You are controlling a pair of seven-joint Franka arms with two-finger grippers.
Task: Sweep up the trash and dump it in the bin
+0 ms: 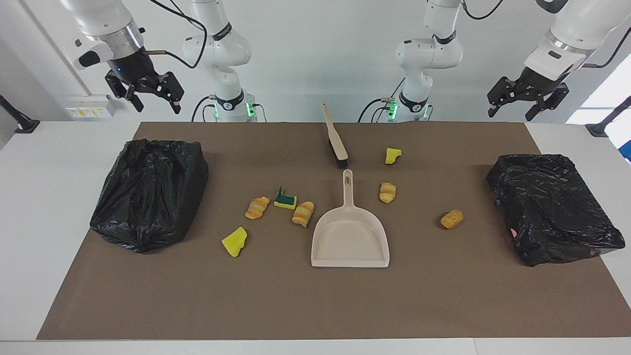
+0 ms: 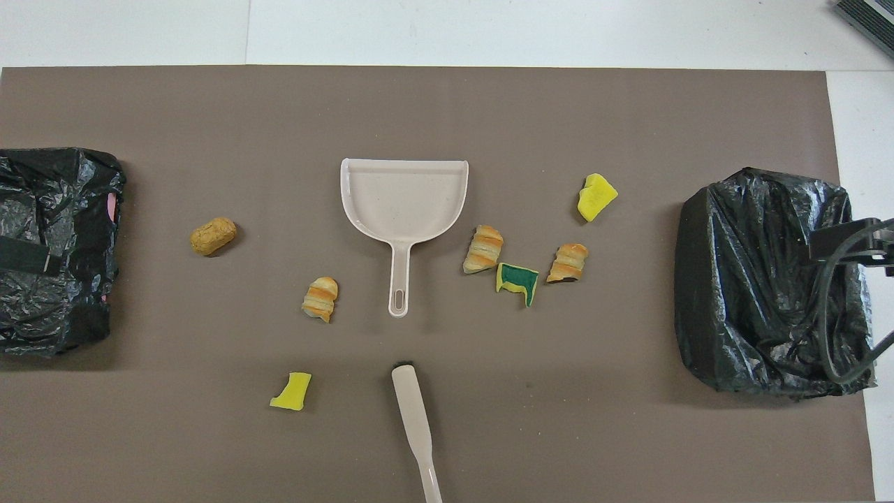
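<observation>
**Desk:** What do we see, from the right arm's end across?

**Photographer:** The right hand (image 1: 157, 106) hangs released, fingers spread, high over the counter's (image 1: 29, 207) edge above a black-bagged bin (image 1: 148, 197). Taking the beige dustpan (image 1: 351, 241) as the dial's centre in the facing view, four bits of trash lie between nine and ten o'clock: a yellow sponge chunk (image 1: 234, 242), a striped croissant piece (image 1: 257, 207), a green-backed sponge (image 1: 286, 200) and a second croissant piece (image 1: 303, 213), this one just beside the pan.

**Desk:** And the brush?

**Photographer:** The brush (image 1: 336, 140) lies at twelve o'clock. Its long axis runs toward the robots, with the black bristles near the dustpan's handle tip and its own handle pointing between the two arm bases. Neither hand is clearly nearer, and both are well apart from it.

**Desk:** The rest?

**Photographer:** At one o'clock are a third croissant piece (image 1: 387, 192) and a small yellow sponge (image 1: 393, 156). At about three is a tan bread roll (image 1: 452, 219). Then comes the second bagged bin (image 1: 552, 207), and above it the left hand (image 1: 511, 112), also released and empty. Nothing is swept yet.
</observation>
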